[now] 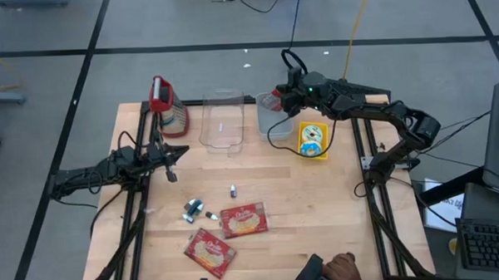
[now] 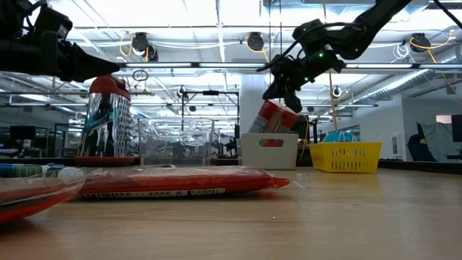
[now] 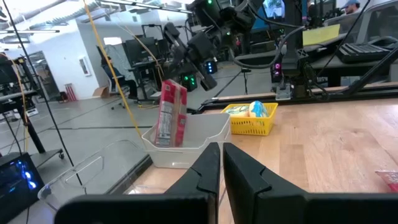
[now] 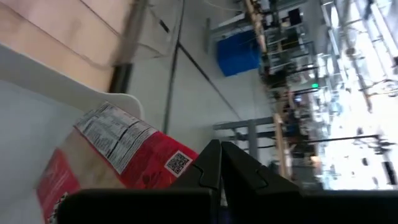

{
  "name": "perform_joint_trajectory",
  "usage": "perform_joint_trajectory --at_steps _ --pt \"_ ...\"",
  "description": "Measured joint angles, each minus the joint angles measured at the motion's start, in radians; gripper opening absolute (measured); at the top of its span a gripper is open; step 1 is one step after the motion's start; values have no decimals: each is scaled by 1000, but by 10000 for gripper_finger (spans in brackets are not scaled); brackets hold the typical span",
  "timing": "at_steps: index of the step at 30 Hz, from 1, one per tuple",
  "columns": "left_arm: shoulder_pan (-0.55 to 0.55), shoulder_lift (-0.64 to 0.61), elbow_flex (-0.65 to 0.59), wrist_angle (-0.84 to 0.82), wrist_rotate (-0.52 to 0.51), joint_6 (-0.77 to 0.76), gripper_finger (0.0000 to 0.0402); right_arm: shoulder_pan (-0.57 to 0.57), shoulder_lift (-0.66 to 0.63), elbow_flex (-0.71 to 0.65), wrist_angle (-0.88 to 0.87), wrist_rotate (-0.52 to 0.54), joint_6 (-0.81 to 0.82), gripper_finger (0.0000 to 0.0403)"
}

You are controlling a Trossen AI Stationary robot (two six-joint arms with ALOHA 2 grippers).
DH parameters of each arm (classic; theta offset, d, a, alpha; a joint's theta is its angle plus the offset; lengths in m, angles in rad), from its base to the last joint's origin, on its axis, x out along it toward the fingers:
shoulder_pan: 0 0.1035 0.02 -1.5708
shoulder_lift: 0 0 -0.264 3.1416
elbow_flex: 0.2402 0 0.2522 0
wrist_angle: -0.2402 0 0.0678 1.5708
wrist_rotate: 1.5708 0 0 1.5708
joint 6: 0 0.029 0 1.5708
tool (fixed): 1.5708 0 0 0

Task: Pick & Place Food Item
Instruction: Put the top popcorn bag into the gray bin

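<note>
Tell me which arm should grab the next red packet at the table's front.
Probably the left. Its left gripper hangs shut nearer the two red packets, with nothing held. The right gripper is shut above the white bin, where a packet already leans.

My two arms are built of dark, near-black jointed segments with a matte finish. Black cables loop loosely off my right arm (image 1: 373, 111), and a small green light glows on its wrist housing. My left arm (image 1: 109, 168) is the same dark make, slim and tubular. Each ends in a black two-finger gripper (image 3: 219, 165) with flat, tapering, angular fingers (image 4: 233, 165).
</note>
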Motion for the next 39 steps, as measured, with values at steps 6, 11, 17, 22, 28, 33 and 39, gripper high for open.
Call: perform_joint_trajectory --at_steps 6,11,17,22,28,33,39 --pt "0 0 0 0 0 0 24 9 0 0 -35 -42 72 0" --pt "0 0 0 0 0 0 24 41 -1 0 -69 -51 127 0" --pt "0 0 0 0 0 0 24 95 -1 0 -132 -52 177 0" --pt "0 0 0 0 0 0 24 129 -1 -5 -146 -52 273 0" --pt "0 0 0 0 0 0 24 158 0 -46 -112 -52 396 1" --pt "0 0 0 0 0 0 24 163 0 -66 -111 -52 537 24" --pt "0 0 0 0 0 0 24 163 0 -74 -111 -73 741 68"
